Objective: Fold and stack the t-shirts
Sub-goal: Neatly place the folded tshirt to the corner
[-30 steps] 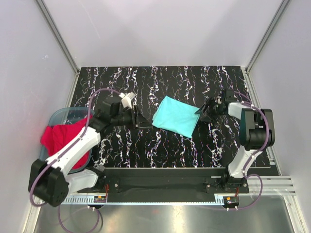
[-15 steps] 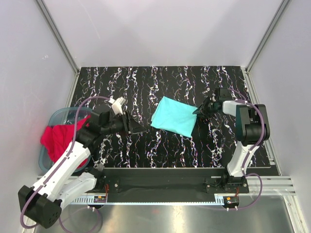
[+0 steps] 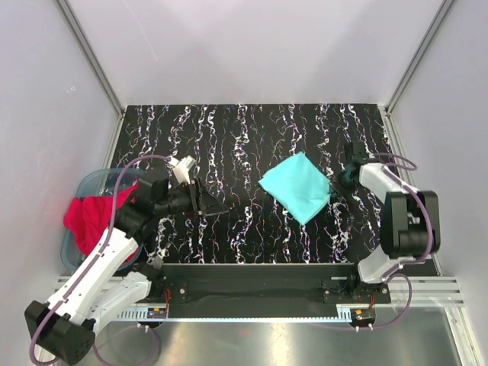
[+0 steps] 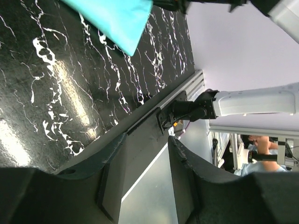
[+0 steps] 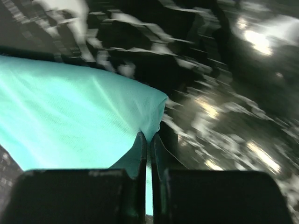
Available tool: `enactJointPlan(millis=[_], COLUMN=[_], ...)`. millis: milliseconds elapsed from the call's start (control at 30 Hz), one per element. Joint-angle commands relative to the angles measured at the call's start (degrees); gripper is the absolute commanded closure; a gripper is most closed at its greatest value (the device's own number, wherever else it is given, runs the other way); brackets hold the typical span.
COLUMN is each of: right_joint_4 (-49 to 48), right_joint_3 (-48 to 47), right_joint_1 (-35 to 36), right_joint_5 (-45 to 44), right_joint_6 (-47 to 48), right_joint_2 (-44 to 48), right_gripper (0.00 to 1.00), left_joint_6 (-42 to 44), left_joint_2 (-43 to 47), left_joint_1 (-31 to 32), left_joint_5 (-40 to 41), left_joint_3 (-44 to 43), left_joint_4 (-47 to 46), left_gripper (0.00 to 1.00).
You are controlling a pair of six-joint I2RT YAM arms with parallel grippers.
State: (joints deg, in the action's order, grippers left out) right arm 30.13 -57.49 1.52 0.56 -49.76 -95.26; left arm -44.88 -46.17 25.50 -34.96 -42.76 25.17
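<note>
The mint-teal t-shirt (image 3: 299,187) lies folded into a small square, right of the middle of the black marbled table. My right gripper (image 3: 335,185) is at its right edge, and in the right wrist view the gripper (image 5: 148,137) is shut on a pinched corner of the teal cloth (image 5: 70,107). The red t-shirt (image 3: 95,217) is crumpled in the blue-grey tub (image 3: 90,183) at the left. Left of the teal shirt, my left gripper (image 3: 217,206) hangs above the table. Its jaws (image 4: 147,140) stand open and empty, and the teal t-shirt (image 4: 112,18) shows at the top of the left wrist view.
The table's near edge carries a black rail (image 3: 252,278) with the arm bases. White walls close in the far side and both flanks. The tub hangs over the table's left edge.
My right gripper has shut on the teal shirt's right edge and pulled it rightward, turning it. My left arm drew back a little to the left, jaws unchanged.
</note>
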Motion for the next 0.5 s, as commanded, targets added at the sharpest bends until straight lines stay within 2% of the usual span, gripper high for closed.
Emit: enactJointPlan(millis=[0, 167, 300, 400, 467], right_joint_4=[15.29, 25.65, 28.84, 30.16, 32.43], right_joint_3=[2.12, 5.46, 8.8, 7.93, 7.31], right_joint_1=[-0.9, -6.96, -12.93, -17.86, -20.14], right_joint_5=[-14.96, -19.27, -22.35, -23.85, -25.51], right_joint_6=[-9.11, -10.01, -7.82, -1.16, 0.1], right_joint_2=[8.14, 16.23, 25.45, 27.23, 27.15], right_gripper=[1.0, 1.0, 1.0, 1.0, 1.0], left_joint_6=[2.16, 3.66, 6.47, 5.42, 4.98], left_joint_2=[-2.33, -2.78, -3.4, -3.4, -3.31], left_joint_1=[0.17, -0.01, 2.53, 3.51, 3.94], left_joint_5=[-5.45, -9.86, -10.39, -11.53, -11.8], left_joint_3=[-2.68, -2.59, -4.52, -4.08, -4.08], left_joint_4=[-2.14, -2.76, -0.56, -2.13, -2.84], left_gripper=[0.56, 0.56, 0.56, 0.56, 0.56])
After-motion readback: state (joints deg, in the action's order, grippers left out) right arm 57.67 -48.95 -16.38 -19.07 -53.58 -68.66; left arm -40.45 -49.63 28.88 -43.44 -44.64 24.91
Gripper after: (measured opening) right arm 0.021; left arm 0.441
